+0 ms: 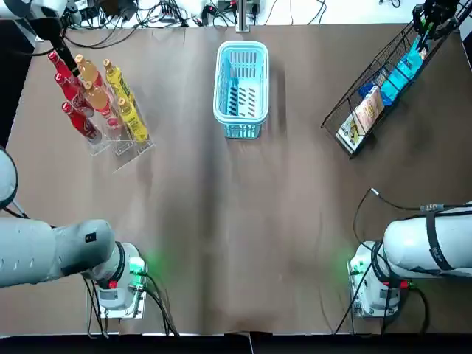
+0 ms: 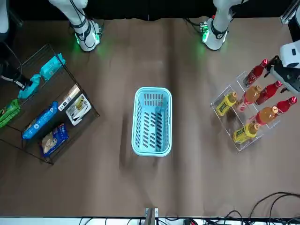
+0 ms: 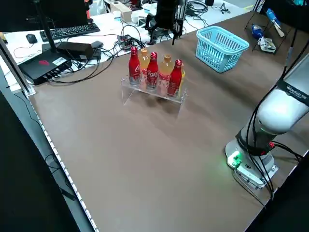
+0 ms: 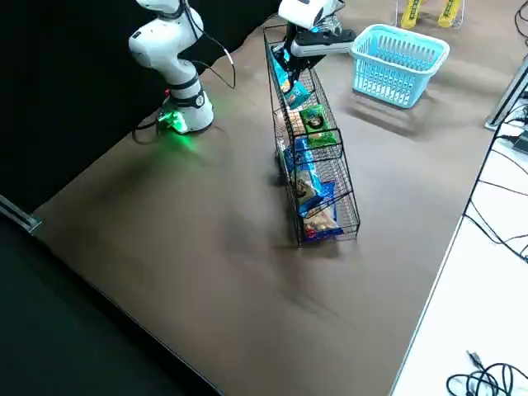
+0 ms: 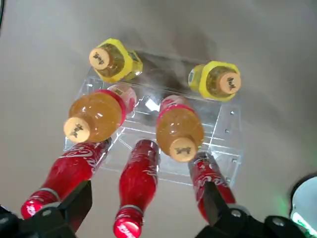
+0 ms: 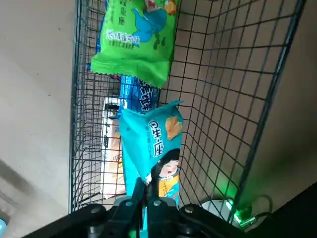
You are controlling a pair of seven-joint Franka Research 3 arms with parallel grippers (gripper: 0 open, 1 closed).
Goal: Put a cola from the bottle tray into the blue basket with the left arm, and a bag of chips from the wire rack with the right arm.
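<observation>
Three red cola bottles [image 5: 141, 173] stand in the clear bottle tray [image 1: 125, 151] with orange and yellow bottles. My left gripper [image 5: 146, 194] hovers open over the colas, its fingers [image 5: 74, 206] on either side of the middle cola's neck without touching it; the same left gripper [image 2: 282, 74] shows in the front view. At the wire rack [image 1: 383, 63], my right gripper [image 6: 144, 192] is shut on the lower edge of a teal chip bag [image 6: 151, 144], which is still inside the rack's wires. The blue basket [image 1: 220, 81] sits at mid-table with nothing in it.
More snack bags lie in the rack, among them a green one [image 6: 136, 34] and blue ones [image 2: 41, 119]. Cables and a keyboard [image 3: 67, 31] lie beyond the table's far edge. Both arm bases [image 1: 118, 284] stand at the near edge.
</observation>
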